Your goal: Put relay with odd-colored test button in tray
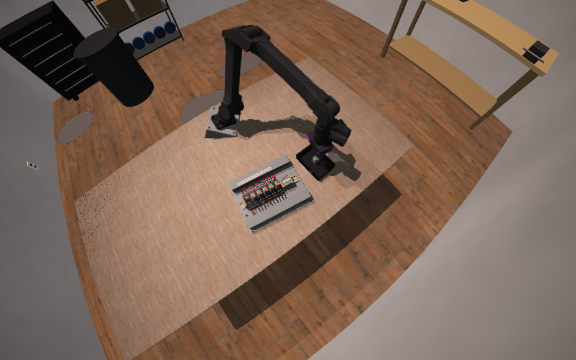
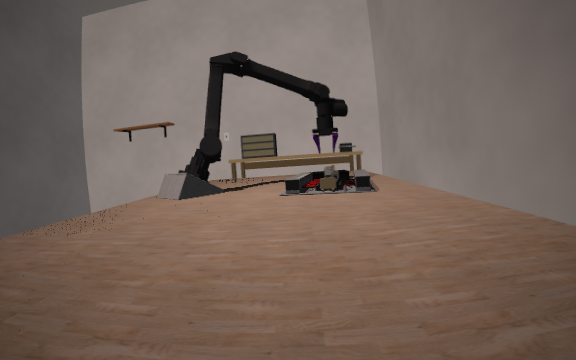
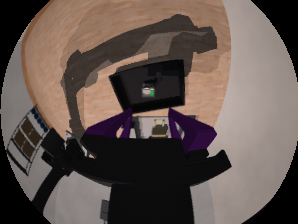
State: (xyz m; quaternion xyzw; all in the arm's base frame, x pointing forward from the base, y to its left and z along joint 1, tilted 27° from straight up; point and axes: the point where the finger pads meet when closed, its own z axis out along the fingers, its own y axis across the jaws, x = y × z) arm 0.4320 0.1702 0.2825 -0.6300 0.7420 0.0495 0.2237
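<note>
Already lying inside the shallow black square tray (image 3: 120, 88) on the pale wooden bench (image 1: 168, 225): small pale relay with green test button (image 3: 149, 90). Purple fingers (image 2: 317, 144) spread, empty, hanging above. Probably light, rigid, smooth-cased; best pinched across flat sides.

The arm's base plate (image 1: 214, 133) is sitting at the far edge of the bench (image 1: 168, 225), and the relay panel (image 1: 288, 210) is lying near the middle, in front of it. The tray (image 1: 324, 172) is resting just beside the panel's right end, with a relay (image 1: 316, 160) lying inside it. The gripper (image 2: 325, 145) is hanging directly above the tray, well clear of it.
</note>
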